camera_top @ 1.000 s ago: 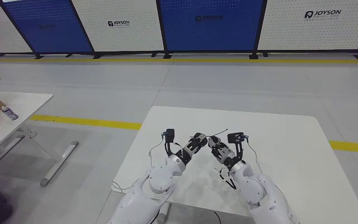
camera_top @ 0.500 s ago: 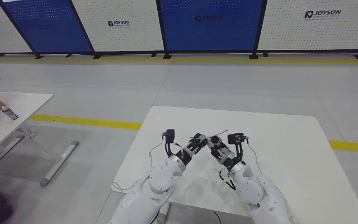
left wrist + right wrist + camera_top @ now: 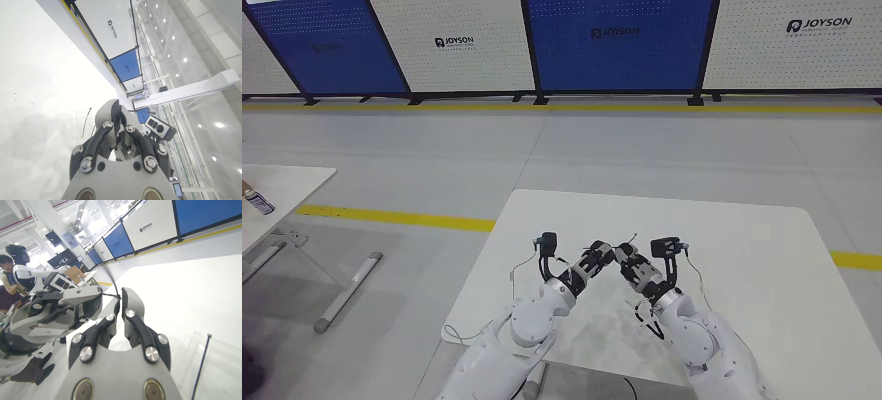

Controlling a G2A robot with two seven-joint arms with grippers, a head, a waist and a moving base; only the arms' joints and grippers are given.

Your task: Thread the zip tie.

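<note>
Over the middle of the white table (image 3: 742, 250) my two grippers meet tip to tip. In the right wrist view my right gripper (image 3: 120, 294) is almost shut beside a black zip tie (image 3: 113, 281) near its head, and the thin tail rises away from the fingers. My left gripper (image 3: 101, 293) is shut on the other part of the strap, just beside the head. From the top, the left gripper (image 3: 602, 248) and right gripper (image 3: 622, 256) almost touch. The left wrist view shows the left gripper (image 3: 118, 108) closed, with the strap (image 3: 141, 112) sticking out beyond it.
A spare black zip tie (image 3: 204, 357) lies flat on a clear plastic sheet (image 3: 219, 351) on the table near the right arm; the same zip tie (image 3: 86, 121) appears in the left wrist view. A second white table (image 3: 272, 195) stands far off on one side.
The two grippers have drawn slightly closer together, and the tail sticking out past them looks shorter than before.
</note>
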